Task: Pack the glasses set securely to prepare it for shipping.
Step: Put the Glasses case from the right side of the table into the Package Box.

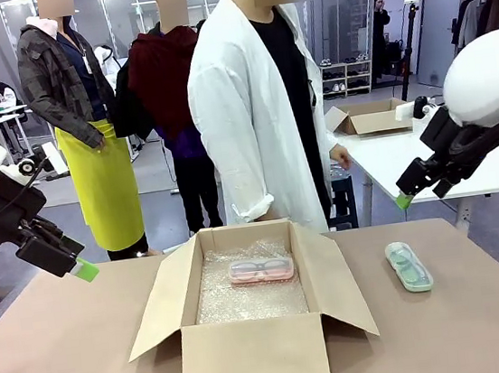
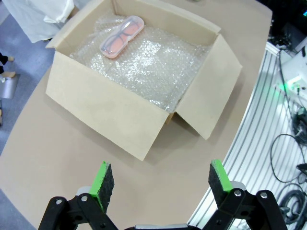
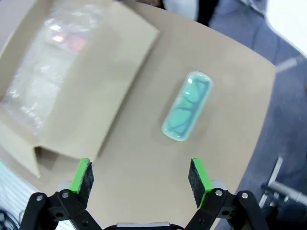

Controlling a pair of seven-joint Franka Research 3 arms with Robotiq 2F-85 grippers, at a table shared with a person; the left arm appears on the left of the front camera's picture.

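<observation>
Above the desk (image 1: 61,355), at its left edge, the left tool (image 2: 159,176) hangs angled downward, its fingers spread wide and empty. High on the right, the right tool (image 3: 141,173) points down, equally wide and empty, over one mint green case (image 1: 409,266) lying flat on the desk beside one open box (image 1: 252,357). One pink case (image 1: 261,270) rests on bubble wrap (image 1: 246,303) inside the box.

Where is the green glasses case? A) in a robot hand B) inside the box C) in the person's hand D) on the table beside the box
D: the mint green glasses case lies flat on the table beside the open cardboard box; only the pink glasses case sits inside, on the bubble wrap.
</observation>
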